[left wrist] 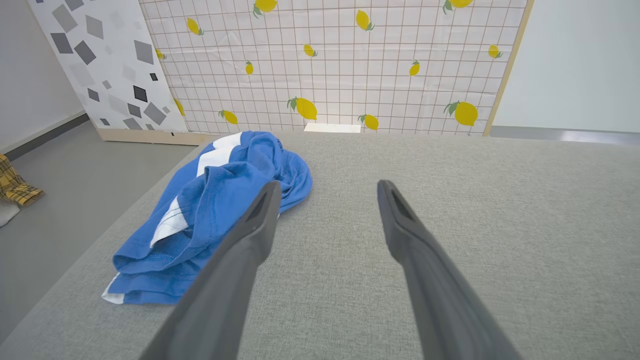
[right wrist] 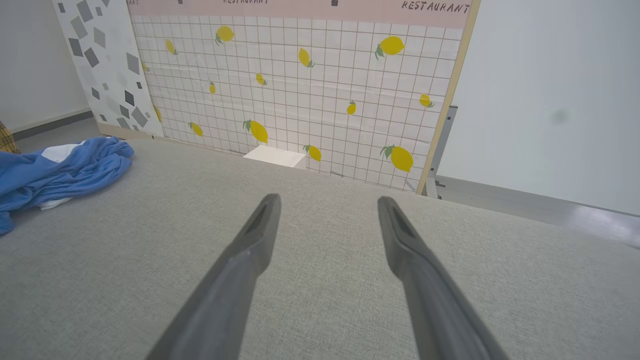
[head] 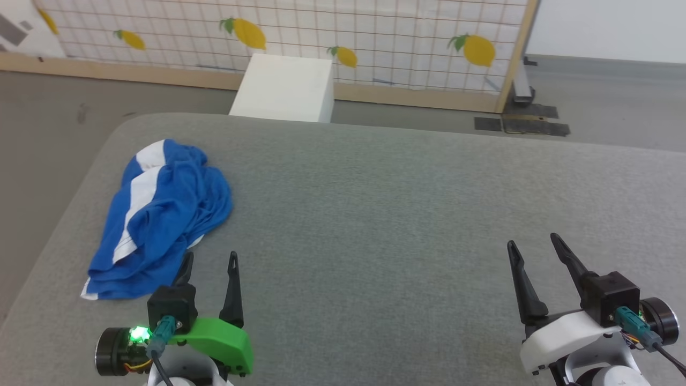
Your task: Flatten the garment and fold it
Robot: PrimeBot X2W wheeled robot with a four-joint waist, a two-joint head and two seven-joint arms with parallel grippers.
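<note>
The garment point(head: 161, 214), royal blue with white stripe panels, lies crumpled in a heap at the left side of the grey table point(head: 375, 214). In the left wrist view the garment point(left wrist: 215, 210) bunches up just left of the fingers. My left gripper point(head: 210, 258) hovers open near the heap's near right edge, its left fingertip over the cloth's border, nothing between its fingers. My right gripper point(head: 533, 240) stands open over bare table at the lower right, far from the cloth. The right wrist view shows the garment point(right wrist: 55, 170) at its far left.
A white box point(head: 284, 88) stands on the floor behind the table's far edge. Behind it runs a lemon-print screen point(head: 321, 37) on a wooden frame. The table's left edge runs close to the cloth. A yellow plaid cloth point(left wrist: 15, 187) lies on the floor at left.
</note>
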